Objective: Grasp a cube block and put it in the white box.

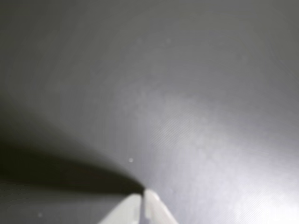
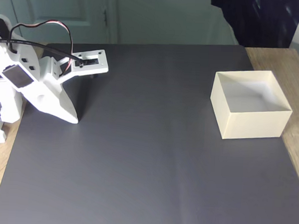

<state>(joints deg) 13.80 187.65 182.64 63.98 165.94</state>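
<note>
The white plastic gripper (image 1: 142,198), fingertips closed together and holding nothing, rests tip-down at the far left of the dark grey mat (image 2: 147,157) on the counter in the fixed view. The square cream-white thin-walled open box (image 2: 250,123) stands upright, mouth up, at the far right; no long axis is evident. Its walls are judged light and flexible. No cube block is visible, so its place cannot be told.

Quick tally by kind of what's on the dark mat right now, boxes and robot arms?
White box: 1
Robot arm, tool tip down on the mat: 1
Total: 2
</note>
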